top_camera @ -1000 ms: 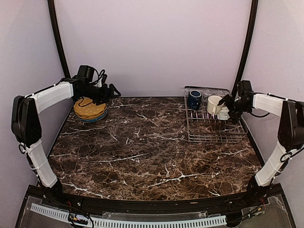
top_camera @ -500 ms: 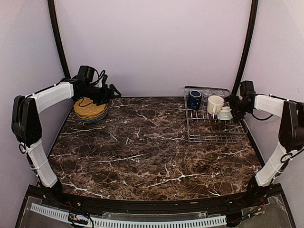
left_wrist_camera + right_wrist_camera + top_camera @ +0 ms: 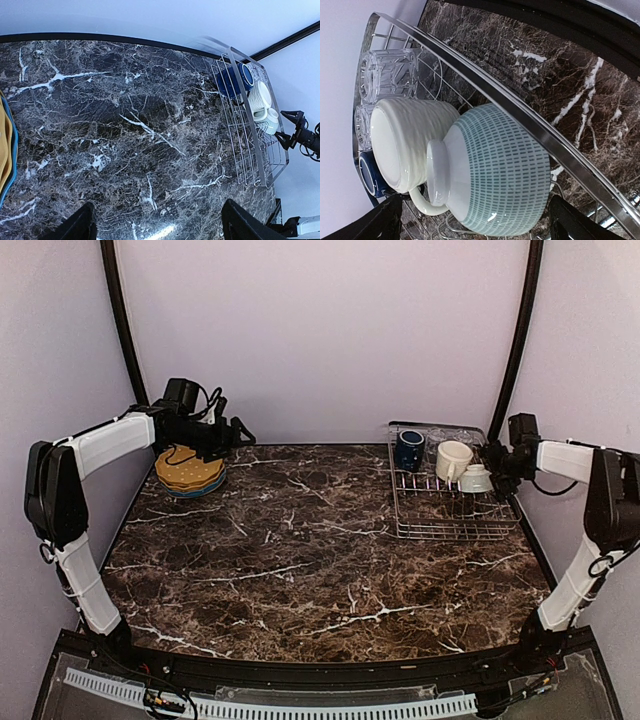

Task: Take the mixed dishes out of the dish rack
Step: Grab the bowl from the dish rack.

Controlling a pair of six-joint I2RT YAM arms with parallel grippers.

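- Hovering with its jaws spread wide and empty, the right gripper (image 3: 493, 460) faces the small pale greenish bowl (image 3: 500, 185), which sits upside down straight ahead, just inside the dish rack (image 3: 520, 115) rim.
- Beyond the bowl sits the cream mug (image 3: 405, 140), with the dark navy mug (image 3: 369, 175) and clear glass tumbler (image 3: 387, 75) farther off.
- The left gripper (image 3: 238, 432), also spread and holding nothing, hangs over the table (image 3: 300, 570); the yellow plates (image 3: 190, 472), stacked on the blue plate (image 3: 195, 490), lie below and slightly behind its fingers.
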